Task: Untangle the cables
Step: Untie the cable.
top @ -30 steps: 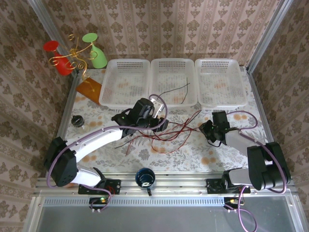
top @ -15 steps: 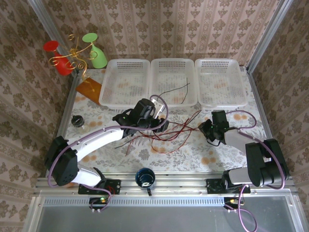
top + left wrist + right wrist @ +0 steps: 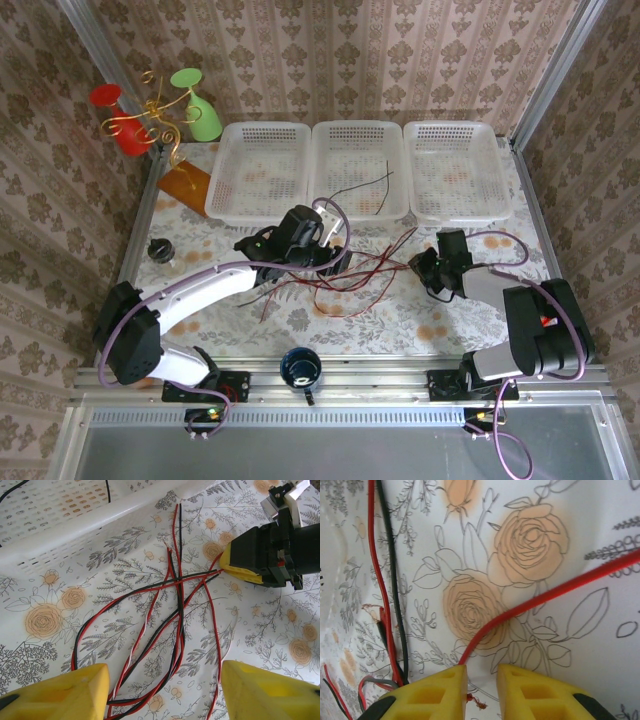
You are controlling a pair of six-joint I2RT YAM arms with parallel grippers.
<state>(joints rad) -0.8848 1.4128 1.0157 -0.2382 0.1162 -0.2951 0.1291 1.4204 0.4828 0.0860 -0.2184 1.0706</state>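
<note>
A flower-printed table stands inside a wallpapered booth, with three white baskets lined along its 12 o'clock edge. The cables, thin red and black strands, lie crossed at the table's centre and fan out toward 7 o'clock. One black cable lies apart in the middle basket.

At the bundle's 9 o'clock side the left gripper hangs over the crossing, its yellow fingers spread wide and holding nothing. At 3 o'clock the right gripper sits low. Its fingers are drawn narrow, with a sliver of table between them and a red strand's end at their mouth, apparently not clamped.

The strands look slick, round, limp and plastic-coated, some with frayed tips, so a pinch at the very end could slip off. A pull toward 3 o'clock could drag the whole heap or cinch the crossing tighter instead of freeing one strand. The wide left fingers could close on several strands at once. The table's smooth print offers little drag, and the rigid, perforated basket rim may snag a tip.
</note>
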